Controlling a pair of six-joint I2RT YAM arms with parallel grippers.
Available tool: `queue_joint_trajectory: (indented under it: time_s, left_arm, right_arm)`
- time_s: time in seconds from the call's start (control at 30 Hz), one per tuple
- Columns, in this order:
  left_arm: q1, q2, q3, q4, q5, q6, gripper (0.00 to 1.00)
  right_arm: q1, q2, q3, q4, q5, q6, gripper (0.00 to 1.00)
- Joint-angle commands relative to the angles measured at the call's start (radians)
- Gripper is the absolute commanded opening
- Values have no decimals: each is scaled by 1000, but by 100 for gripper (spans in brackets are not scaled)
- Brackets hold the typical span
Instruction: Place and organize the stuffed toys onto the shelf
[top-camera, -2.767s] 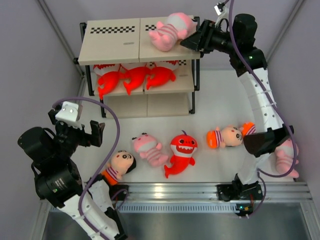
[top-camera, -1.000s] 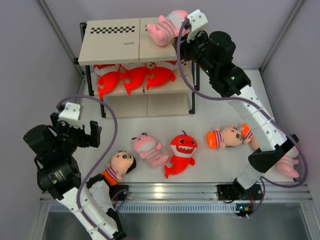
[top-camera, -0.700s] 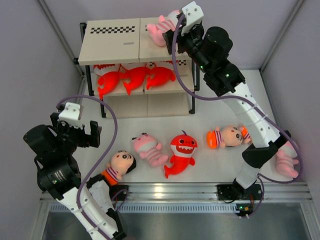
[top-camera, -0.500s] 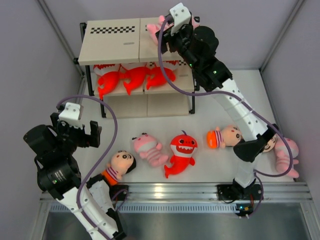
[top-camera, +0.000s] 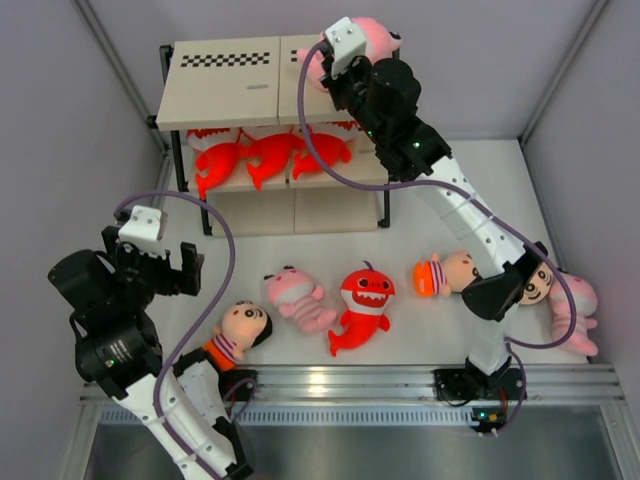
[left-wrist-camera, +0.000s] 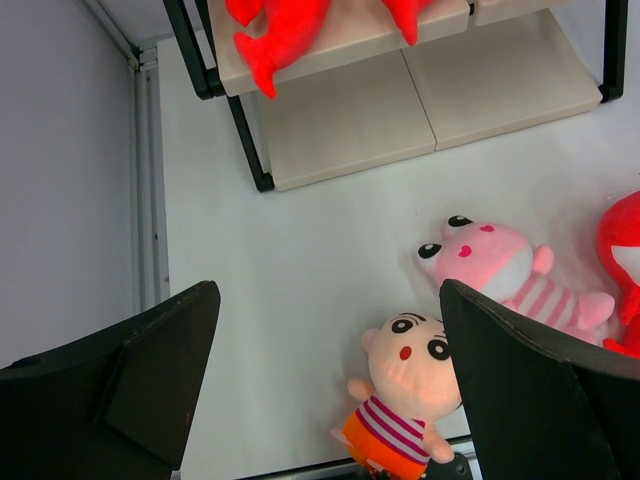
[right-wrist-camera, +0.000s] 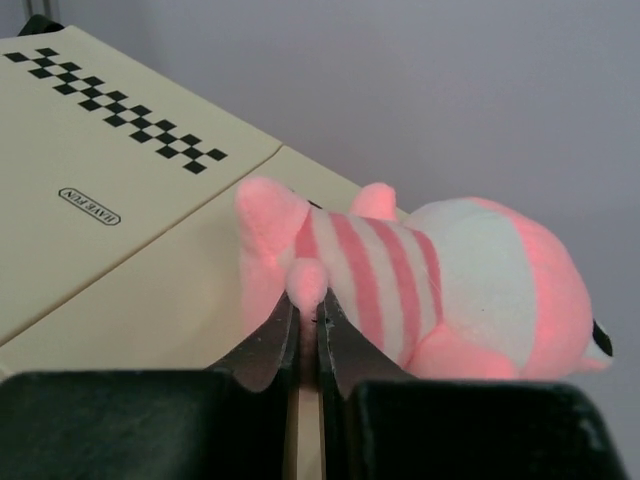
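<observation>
On the top board of the shelf (top-camera: 230, 95), to the right of its checkered strips, a pink striped baby (right-wrist-camera: 450, 290) lies near the right rear corner. The right gripper (right-wrist-camera: 310, 300) is reached across the board to it. The jaws are drawn almost together, and a small pink limb of the toy is pinched at their tips. From above, the right arm arches from its base over the table (top-camera: 420, 200) and covers part of the toy.

One tier down, three red-orange sharks (top-camera: 270, 152) lie side by side, tails toward the front. The lowest board is bare.

The left gripper (left-wrist-camera: 328, 300) hangs over the near-left part of the table with its jaws spread wide and nothing between them. Below it, a dark-haired boy doll (top-camera: 238, 330) lies on its back at the near edge. A second pink baby (top-camera: 298, 298) lies just to its right, and a fourth shark (top-camera: 362, 305) is next in the row, its toothy mouth facing up.

Farther right, another boy doll (top-camera: 450, 272) lies on its side, partly behind the right arm. A third pink baby (top-camera: 572, 310) lies at the table's right edge.
</observation>
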Motion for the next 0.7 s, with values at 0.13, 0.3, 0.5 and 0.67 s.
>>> queue_joint_trajectory:
  time_s: [0.13,0.3,0.5,0.67]
  left_arm:
    - [0,-10,-3,15,3,10,98]
    - [0,-13,-6,17,-3,13,98]
    - [0,-15,-5,15,-6,11,98]
    - [2,-15,-5,15,-14,11,98]
  right_arm:
    - [-76,-156,-99,-36,-373,35,0]
    - [-189,-199,-93,-159,-734,37,0]
    - [-275,-170,-67,-178,-1001,98,0]
    - [-329,-101,19,-144,-1165,210,0]
